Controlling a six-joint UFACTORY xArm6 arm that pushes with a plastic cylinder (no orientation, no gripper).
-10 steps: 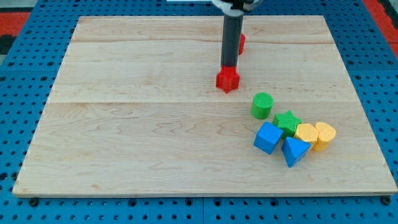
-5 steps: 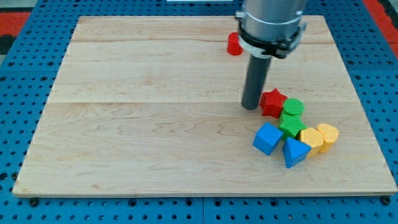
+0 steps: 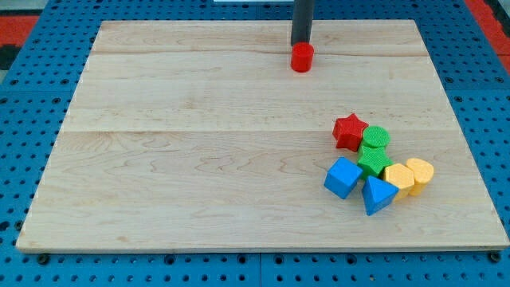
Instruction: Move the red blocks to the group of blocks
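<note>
A small red cylinder block (image 3: 301, 58) stands near the view's top centre of the wooden board (image 3: 199, 159). My tip (image 3: 301, 44) is right behind it, at its top edge, touching or nearly so. A red star block (image 3: 349, 131) sits at the upper left of the group at the view's lower right, touching a green cylinder (image 3: 375, 137). The group also holds a green star (image 3: 370, 160), a blue cube (image 3: 343, 177), a blue triangular block (image 3: 378, 194) and two yellow blocks (image 3: 396, 177) (image 3: 418, 173).
The board lies on a blue pegboard (image 3: 478, 96). A red surface (image 3: 17, 24) shows at the view's top left corner.
The rod pushed the red star right and down into the group, shifting the green cylinder. It then left the star and moved up to the red cylinder at the top.
</note>
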